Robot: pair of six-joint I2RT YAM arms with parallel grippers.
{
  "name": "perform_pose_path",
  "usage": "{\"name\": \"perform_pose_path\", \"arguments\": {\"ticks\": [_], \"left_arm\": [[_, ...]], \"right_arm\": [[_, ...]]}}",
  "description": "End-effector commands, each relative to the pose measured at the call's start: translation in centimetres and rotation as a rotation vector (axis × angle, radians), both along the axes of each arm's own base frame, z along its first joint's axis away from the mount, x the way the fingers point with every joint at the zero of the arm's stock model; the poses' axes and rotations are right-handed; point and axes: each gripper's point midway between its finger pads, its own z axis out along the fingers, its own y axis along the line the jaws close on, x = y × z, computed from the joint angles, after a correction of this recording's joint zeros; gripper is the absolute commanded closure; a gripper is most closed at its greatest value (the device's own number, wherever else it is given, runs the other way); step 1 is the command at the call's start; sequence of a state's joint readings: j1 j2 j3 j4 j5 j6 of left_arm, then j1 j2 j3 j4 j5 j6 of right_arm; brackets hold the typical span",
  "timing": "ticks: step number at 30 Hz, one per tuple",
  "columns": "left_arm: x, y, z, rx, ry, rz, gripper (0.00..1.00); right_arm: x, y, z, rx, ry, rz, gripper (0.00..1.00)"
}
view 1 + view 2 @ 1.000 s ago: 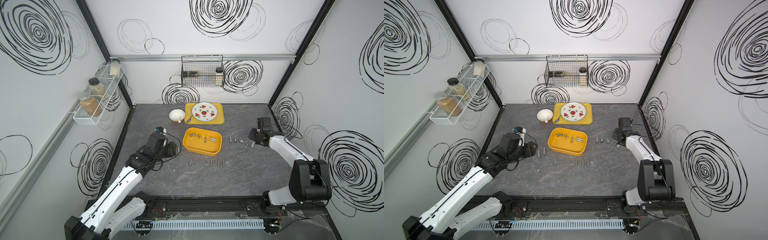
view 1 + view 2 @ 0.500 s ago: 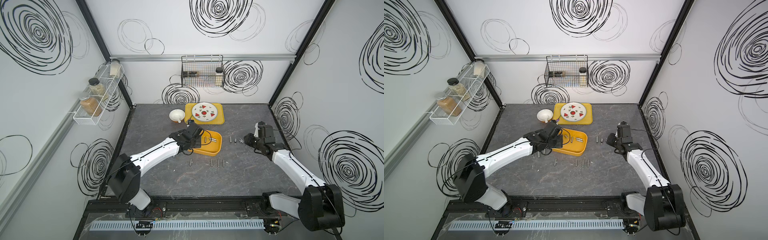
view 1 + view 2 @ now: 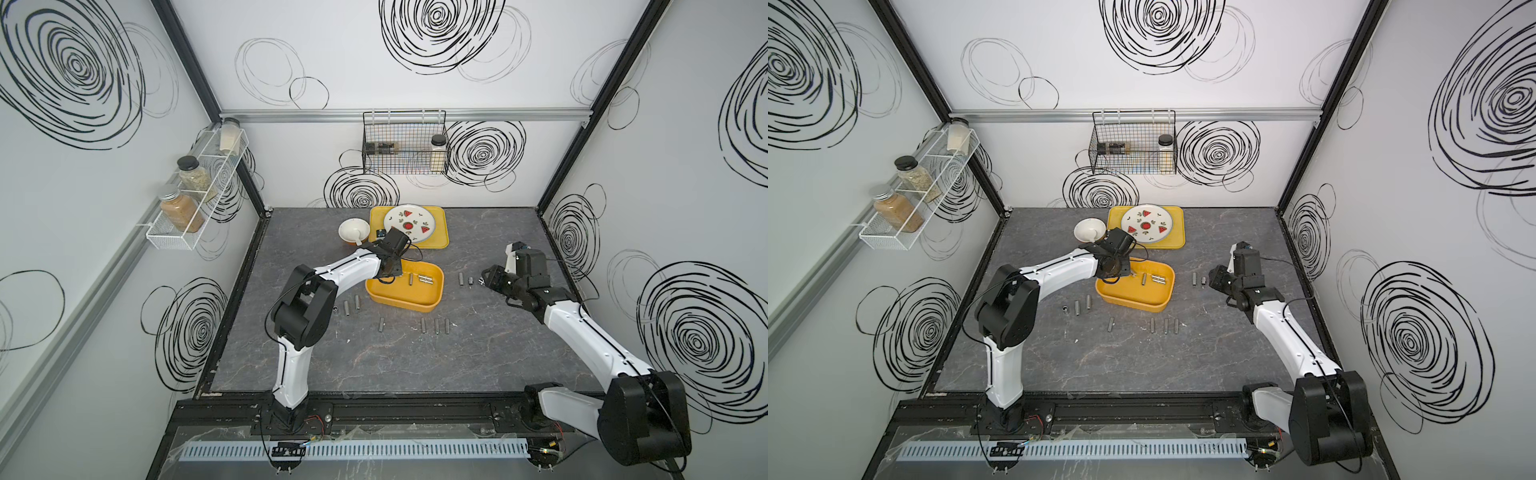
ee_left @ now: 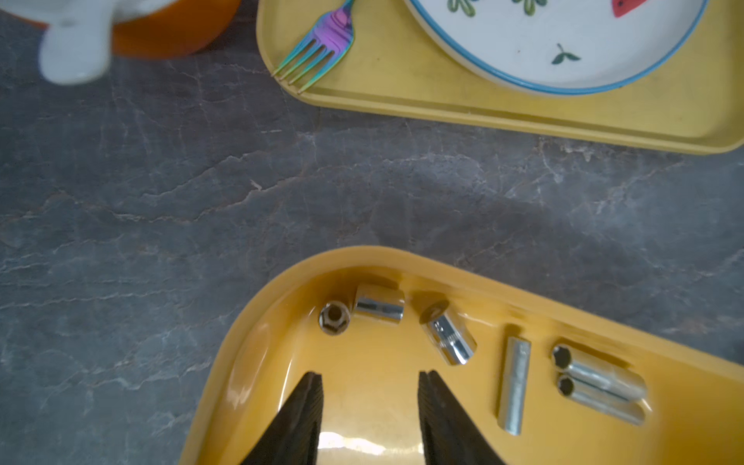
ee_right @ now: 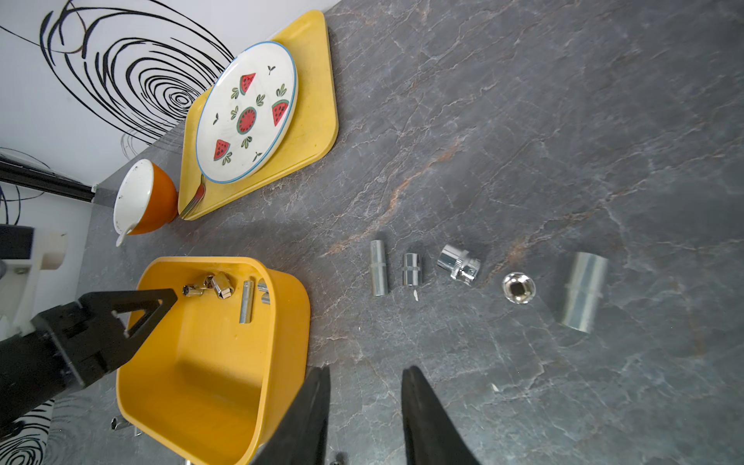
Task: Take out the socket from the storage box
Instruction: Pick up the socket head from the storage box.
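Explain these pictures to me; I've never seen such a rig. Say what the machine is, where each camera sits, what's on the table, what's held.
Two white robot arms work at a dark table. Two pictures look down from overhead; two come from wrist cameras. The left hand reaches, open, into the orange storage box, by its metal sockets. The right hand is open over the table, near loose sockets. Behind: a yellow tray with a plate, and a bowl. Nothing is held.
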State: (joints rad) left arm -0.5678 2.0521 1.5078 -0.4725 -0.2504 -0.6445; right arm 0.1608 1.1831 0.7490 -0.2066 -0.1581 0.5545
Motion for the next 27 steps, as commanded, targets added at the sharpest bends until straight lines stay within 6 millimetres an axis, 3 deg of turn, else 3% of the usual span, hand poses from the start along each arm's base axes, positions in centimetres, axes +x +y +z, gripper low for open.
{"name": "perform_pose_path", "arguments": {"ticks": [1, 14, 27], "left_arm": [[0.4, 0.4, -1.0, 0.04, 0.012, 0.036, 0.57], [0.7, 2.0, -2.0, 0.057, 0.017, 0.081, 0.61], [2.3, 2.8, -3.3, 0.059, 0.015, 0.1, 0.61]], "right_arm": [[0.0, 0.4, -0.3, 0.016, 0.003, 0.008, 0.65], [0.2, 0.7, -1.3, 0.015, 0.032, 0.016, 0.65], [0.3, 1.0, -1.8, 0.014, 0.043, 0.024, 0.65]]}}
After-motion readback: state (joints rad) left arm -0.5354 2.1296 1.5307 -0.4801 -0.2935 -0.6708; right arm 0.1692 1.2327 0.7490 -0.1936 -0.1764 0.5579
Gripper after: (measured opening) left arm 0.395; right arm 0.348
